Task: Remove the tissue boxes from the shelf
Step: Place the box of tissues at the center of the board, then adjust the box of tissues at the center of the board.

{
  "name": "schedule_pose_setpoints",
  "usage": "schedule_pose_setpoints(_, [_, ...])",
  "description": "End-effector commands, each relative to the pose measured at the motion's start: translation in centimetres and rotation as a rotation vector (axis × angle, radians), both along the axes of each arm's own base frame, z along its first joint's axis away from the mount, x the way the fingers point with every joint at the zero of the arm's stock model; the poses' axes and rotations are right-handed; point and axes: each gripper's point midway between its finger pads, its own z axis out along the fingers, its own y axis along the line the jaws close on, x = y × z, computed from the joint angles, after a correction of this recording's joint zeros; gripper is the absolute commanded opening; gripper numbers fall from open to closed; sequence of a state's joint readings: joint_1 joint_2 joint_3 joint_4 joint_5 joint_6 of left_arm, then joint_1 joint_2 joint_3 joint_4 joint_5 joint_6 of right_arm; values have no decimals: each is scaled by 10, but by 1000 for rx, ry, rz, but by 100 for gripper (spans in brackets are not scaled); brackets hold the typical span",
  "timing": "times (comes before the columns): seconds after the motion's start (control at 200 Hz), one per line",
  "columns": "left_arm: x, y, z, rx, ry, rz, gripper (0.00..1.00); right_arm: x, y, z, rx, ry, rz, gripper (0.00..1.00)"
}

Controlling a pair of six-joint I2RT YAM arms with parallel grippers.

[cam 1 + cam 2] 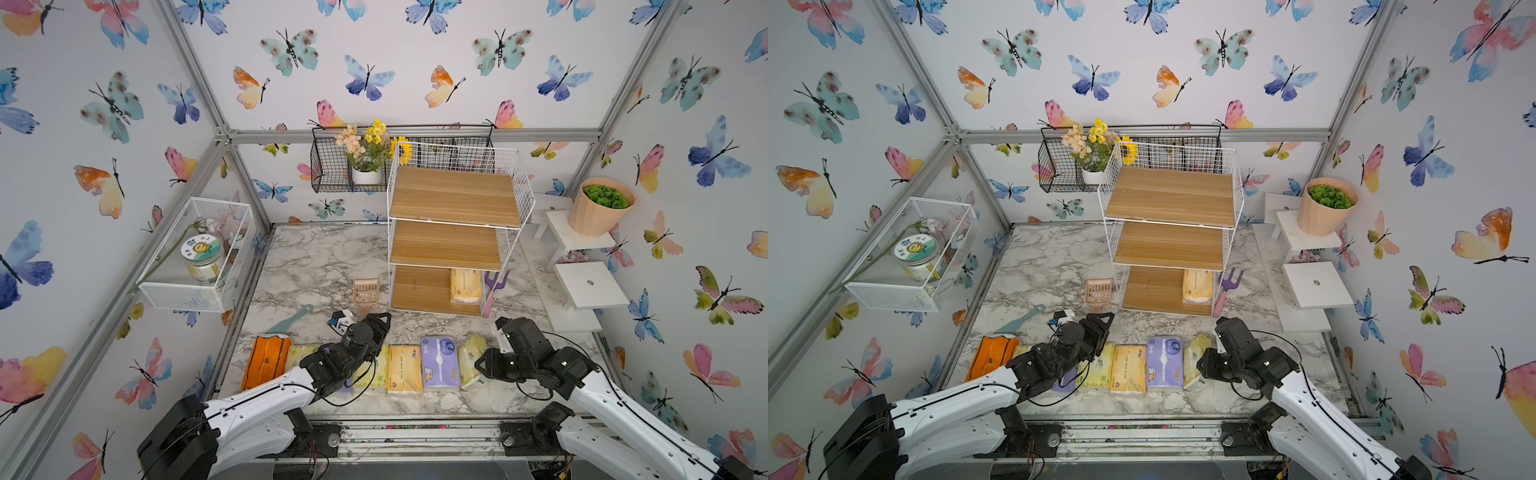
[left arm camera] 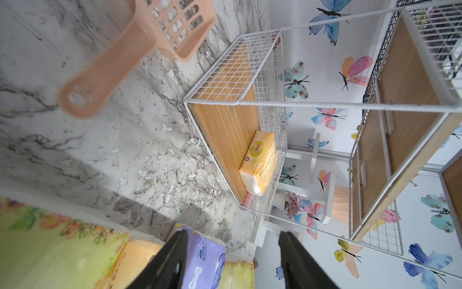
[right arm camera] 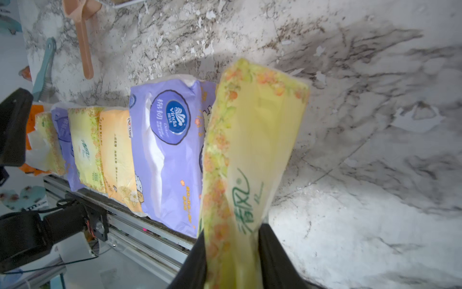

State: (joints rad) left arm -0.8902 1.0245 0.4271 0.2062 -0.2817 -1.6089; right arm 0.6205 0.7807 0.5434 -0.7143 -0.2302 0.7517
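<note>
The shelf (image 1: 455,195) (image 1: 1169,195) stands at the back right of the marble table. One light orange tissue box (image 1: 466,284) (image 2: 260,162) lies on its bottom tier, at the right end; the upper two tiers are bare. Along the table's front edge lies a row of tissue boxes: bright orange (image 1: 266,361), light orange (image 1: 404,369), purple (image 1: 439,360) and others. My right gripper (image 1: 478,368) (image 3: 232,235) is shut on a yellow-green tissue box (image 3: 252,140), which leans on the purple one at the row's right end. My left gripper (image 1: 376,328) (image 2: 232,250) hangs open and empty over the row.
A pink slotted scoop (image 1: 365,293) and a teal scraper (image 1: 291,320) lie left of the shelf, a purple hand fork (image 1: 494,286) against its right side. White steps (image 1: 590,286) with a potted plant (image 1: 598,208) stand at the right. Wire baskets (image 1: 195,253) hang on the walls.
</note>
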Motion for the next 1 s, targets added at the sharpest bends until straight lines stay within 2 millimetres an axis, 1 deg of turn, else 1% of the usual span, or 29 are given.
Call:
schedule_pose_setpoints(0.0, [-1, -10, 0, -17, 7, -43, 63, 0, 1, -3, 29, -3, -22, 59])
schedule_pose_setpoints(0.035, [-1, -12, -1, -20, 8, -52, 63, 1, -6, -7, -4, 6, -59, 67])
schedule_pose_setpoints(0.075, [-2, -15, -1, -30, 11, -60, 63, 2, -17, -10, -51, 14, -111, 73])
schedule_pose_setpoints(0.14, [-1, -19, 0, -49, 11, -71, 62, 5, -37, -9, -132, 13, -209, 77])
schedule_pose_setpoints(0.23, [-1, -24, 1, -59, 5, -89, 62, 11, -61, 0, -221, -19, -331, 80])
schedule_pose_setpoints(0.31, [-1, -29, 1, -52, 3, -116, 62, 15, -72, 7, -256, -50, -388, 80])
schedule_pose_setpoints(0.42, [-1, -41, 6, -38, -19, -173, 62, 20, -77, 12, -269, -71, -427, 82])
schedule_pose_setpoints(0.471, [0, -48, 8, -19, -32, -206, 62, 19, -80, 11, -270, -67, -459, 87])
schedule_pose_setpoints(0.506, [1, -52, 10, -11, -42, -225, 62, 18, -85, 11, -262, -63, -513, 95])
schedule_pose_setpoints(0.521, [1, -54, 10, -9, -43, -230, 61, 18, -86, 11, -252, -67, -535, 96])
schedule_pose_setpoints(0.596, [2, -62, 10, -30, -47, -253, 61, 21, -85, 13, -140, -110, -611, 97])
schedule_pose_setpoints(0.666, [2, -69, 9, -35, -45, -275, 61, 23, -76, 12, -12, -136, -643, 96])
schedule_pose_setpoints(0.776, [-1, -80, 6, -29, -42, -301, 61, 18, -63, -7, 112, -92, -655, 91])
schedule_pose_setpoints(0.836, [-3, -83, 4, -30, -31, -309, 61, 16, -60, -16, 148, -74, -661, 89])
schedule_pose_setpoints(0.996, [-6, -92, 3, -24, -31, -329, 61, 17, -53, -22, 183, -78, -632, 86])
